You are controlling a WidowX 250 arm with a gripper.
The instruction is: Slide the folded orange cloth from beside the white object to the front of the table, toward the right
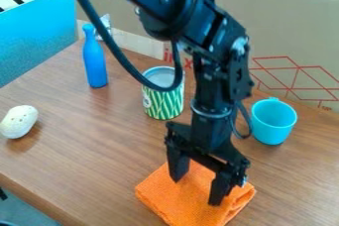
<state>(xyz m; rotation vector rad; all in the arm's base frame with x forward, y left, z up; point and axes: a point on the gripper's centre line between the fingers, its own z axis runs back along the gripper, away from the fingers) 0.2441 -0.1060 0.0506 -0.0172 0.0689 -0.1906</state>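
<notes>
Orange cloth (pixel 192 207) lay flat beneath the gripper (pixel 199 179), whose fingers stood apart; no grasp or lift was made (whether the tips pressed it, one couldn't tell). Beyond them, cup (pixel 271 126) and striped can (pixel 163 103) stood untouched.

The black two-finger gripper (pixel 197 190) hangs over a folded orange cloth (pixel 175 205), its fingers spread apart. Behind it on the brown wooden table (pixel 86 155) stand a green-and-white patterned can (pixel 163 102) and a turquoise cup (pixel 270 126). Farther left are an upright blue bottle (pixel 94 64) and a pale, rounded object (pixel 19 122).
</notes>
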